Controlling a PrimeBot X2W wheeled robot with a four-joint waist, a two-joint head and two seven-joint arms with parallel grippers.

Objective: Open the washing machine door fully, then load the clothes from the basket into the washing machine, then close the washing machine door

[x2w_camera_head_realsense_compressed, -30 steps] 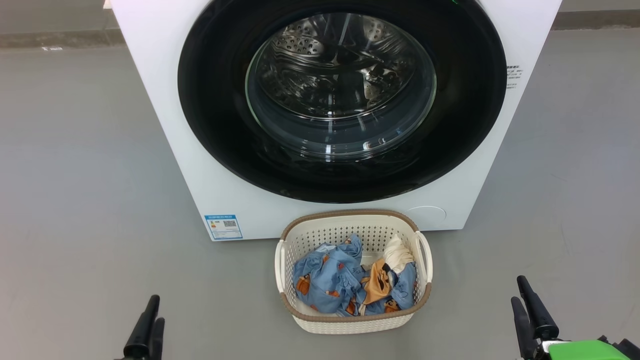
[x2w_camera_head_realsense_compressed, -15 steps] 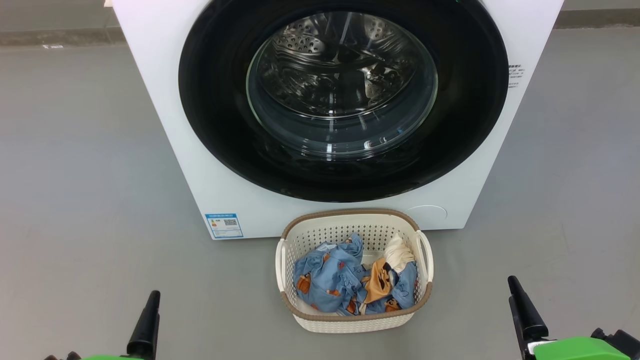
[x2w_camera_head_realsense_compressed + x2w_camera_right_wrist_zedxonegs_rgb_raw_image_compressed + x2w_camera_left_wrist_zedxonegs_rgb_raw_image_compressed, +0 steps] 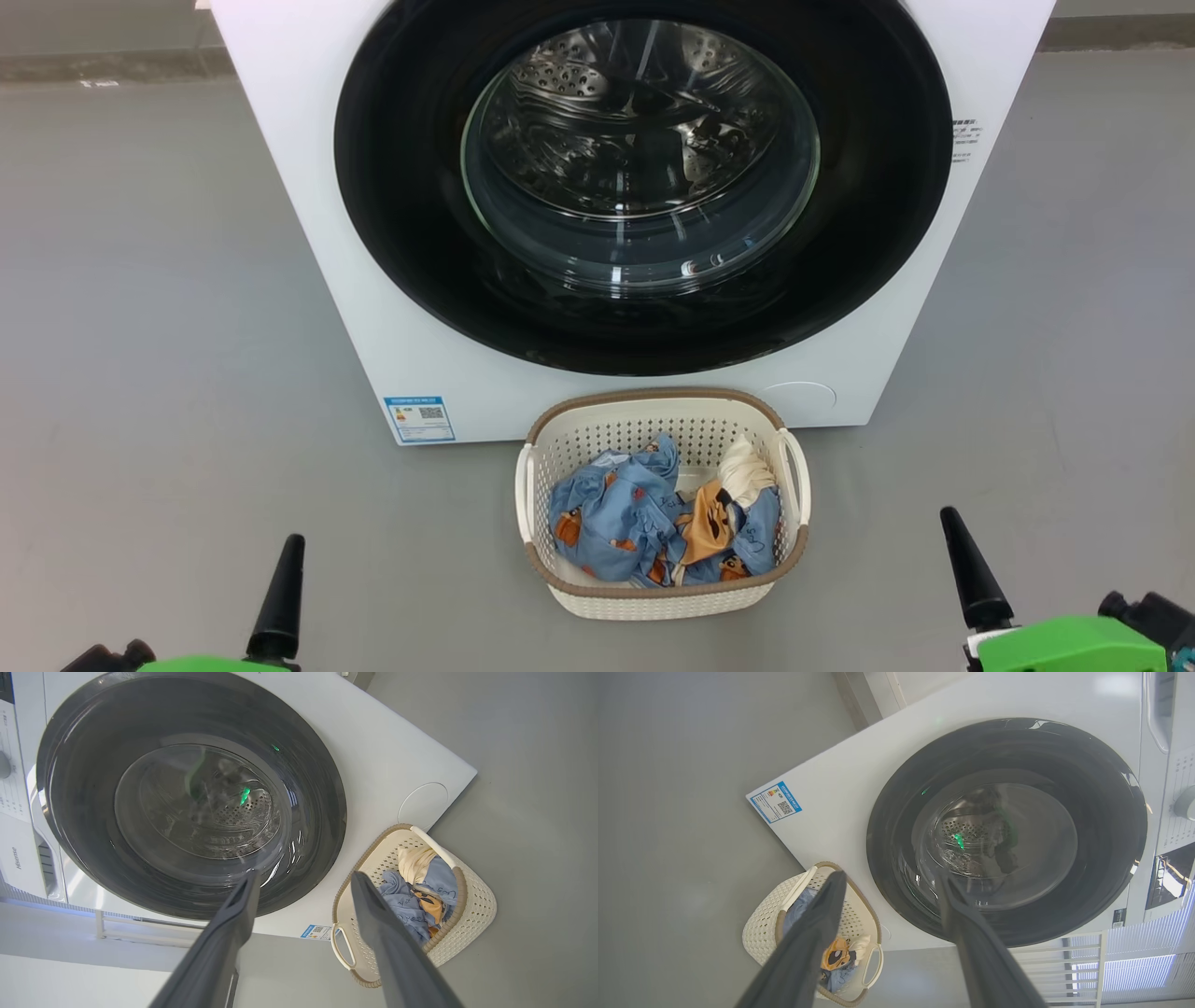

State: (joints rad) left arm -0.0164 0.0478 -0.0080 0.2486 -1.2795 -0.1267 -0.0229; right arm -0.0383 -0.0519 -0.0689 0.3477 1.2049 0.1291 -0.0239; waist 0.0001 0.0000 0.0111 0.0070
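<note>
Now: left gripper [image 3: 891, 881] open, its two dark fingers spread wide with nothing between them. In the left wrist view one finger crosses the basket [image 3: 653, 605] and the other tip lies over the door [image 3: 401, 187] glass. From the head it shows at the lower left as one dark finger tip above the grey floor [image 3: 140, 327], well apart from the basket. Right gripper [image 3: 304, 877] likewise open and empty. In its wrist view one tip sits over the door's lower rim and the other over the basket's near edge. From the head it shows at the lower right, one finger tip up and a green housing [image 3: 1064, 646] behind it, also well clear of the basket. Neither gripper touches anything. The basket stands upright on the floor between the two, just in front of the washer [image 3: 308, 187] and below the door's lowest arc; whether it touches the front panel, cannot tell. The clothes [image 3: 616, 518] lie bunched inside. A blue bear-print piece is at left, an orange-tan piece in the middle, a cream-white piece at right rear, and more blue at right front. The door is shut, its black rim flush on the white front. The steel drum [image 3: 635, 121] is visible through the glass bowl. A blue label [image 3: 419, 419] is on the washer's lower left corner, and a round cover [image 3: 798, 401] on the lower right, just behind the basket's right handle.
</note>
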